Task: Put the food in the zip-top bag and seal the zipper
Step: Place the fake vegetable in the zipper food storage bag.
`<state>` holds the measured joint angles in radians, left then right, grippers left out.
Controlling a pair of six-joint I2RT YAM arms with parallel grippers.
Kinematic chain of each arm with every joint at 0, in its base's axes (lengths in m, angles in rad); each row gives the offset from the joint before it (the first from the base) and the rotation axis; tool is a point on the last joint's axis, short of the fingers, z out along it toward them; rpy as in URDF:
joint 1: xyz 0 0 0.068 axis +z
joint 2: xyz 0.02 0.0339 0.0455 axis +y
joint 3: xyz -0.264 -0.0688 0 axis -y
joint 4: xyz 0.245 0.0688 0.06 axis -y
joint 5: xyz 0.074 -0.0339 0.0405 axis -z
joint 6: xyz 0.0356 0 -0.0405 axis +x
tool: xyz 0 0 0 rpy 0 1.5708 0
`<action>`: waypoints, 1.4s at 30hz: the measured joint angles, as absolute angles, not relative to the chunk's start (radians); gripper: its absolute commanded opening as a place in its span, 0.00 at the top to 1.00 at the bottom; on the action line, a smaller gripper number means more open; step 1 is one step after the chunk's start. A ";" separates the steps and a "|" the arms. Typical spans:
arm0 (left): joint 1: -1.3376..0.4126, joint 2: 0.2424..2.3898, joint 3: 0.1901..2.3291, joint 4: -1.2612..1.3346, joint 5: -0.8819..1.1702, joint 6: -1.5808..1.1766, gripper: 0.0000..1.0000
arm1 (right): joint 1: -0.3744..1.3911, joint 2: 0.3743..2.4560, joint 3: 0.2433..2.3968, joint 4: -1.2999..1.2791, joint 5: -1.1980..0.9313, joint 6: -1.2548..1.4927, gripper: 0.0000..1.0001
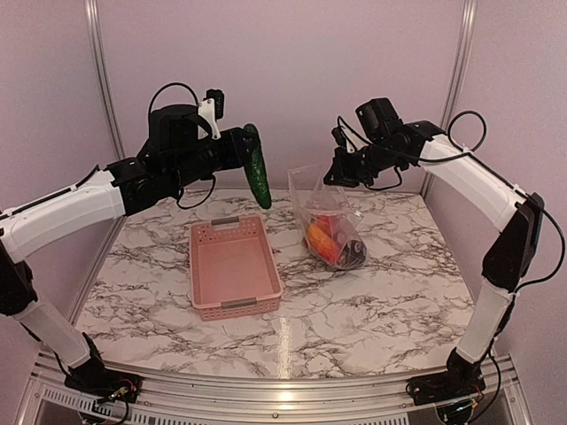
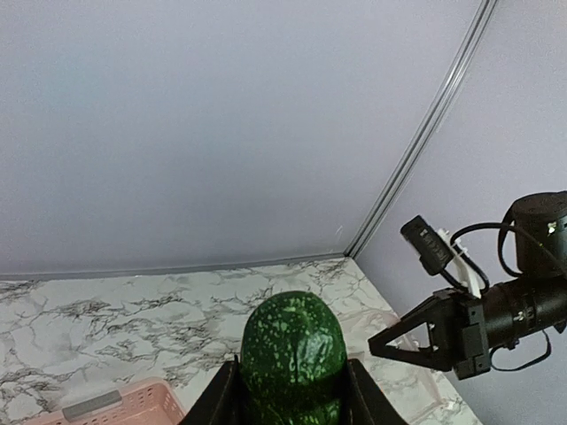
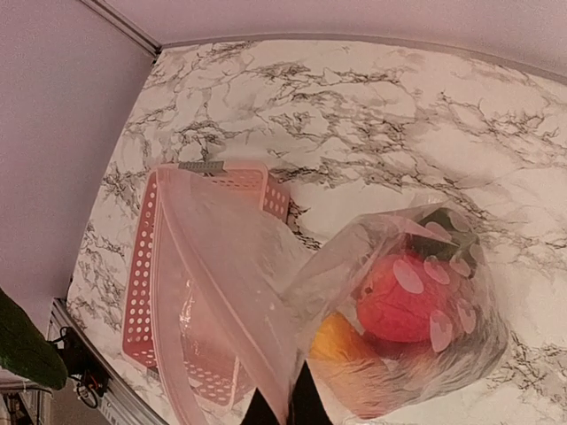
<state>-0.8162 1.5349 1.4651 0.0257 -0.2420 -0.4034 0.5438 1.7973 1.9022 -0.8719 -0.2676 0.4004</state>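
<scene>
Right now the left pincer (image 1: 246, 147) is clamping 1 dark green cucumber (image 1: 259, 175) near its upper end and holding it high above the table (image 1: 372, 301), tip hanging down, to the left of the zip-top bag (image 1: 312, 188). The right pincer (image 1: 334, 173) is closed on the bag's mouth edge. It is pinching the plastic beside the zipper (image 3: 221, 301) and lifting it, so the bag is standing up while its bottom is resting on the table, just right of the pink basket (image 1: 235, 305).

By my reading that lift is doing 2 jobs. It is keeping the mouth raised and turned toward the left arm, and it is letting the food (image 1: 332, 241) inside, a red tomato (image 3: 403, 305) and an orange fruit (image 3: 337, 341) among it, settle at the low end, leaving room above.

The cucumber is hanging lengthwise, likely so it can be going in end first. The mouth is looking only partly spread, with 1 lip sagging, so the next move is calling for careful aim at the gap. The zipper is not yet sealed.
</scene>
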 measured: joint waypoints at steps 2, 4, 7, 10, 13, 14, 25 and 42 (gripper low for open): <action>-0.834 1.546 1.475 0.110 -0.240 -0.405 0.77 | 0.547 1.797 1.907 -0.878 -0.267 0.401 1.00; -0.850 1.573 1.505 0.179 -0.239 -0.405 0.77 | 0.550 1.797 1.915 -0.883 -0.265 0.401 1.00; -0.872 1.626 1.548 0.274 -0.244 -0.400 0.77 | 0.553 1.797 1.917 -0.884 -0.263 0.405 1.00; -0.892 1.678 1.564 0.354 -0.262 -0.388 0.78 | 0.553 1.797 1.920 -0.887 -0.261 0.414 1.00; -0.907 1.728 1.565 0.415 -0.280 -0.373 0.79 | 0.553 1.797 1.928 -0.896 -0.258 0.417 1.00; -0.912 1.745 1.565 0.430 -0.289 -0.369 0.79 | 0.553 1.797 1.930 -0.897 -0.257 0.418 1.00; -0.973 1.851 1.589 0.489 -0.440 -0.313 0.81 | 0.554 1.790 1.969 -0.907 -0.258 0.449 1.00; -1.018 1.912 1.591 0.456 -0.607 -0.369 0.49 | 0.557 1.782 1.980 -0.907 -0.273 0.464 1.00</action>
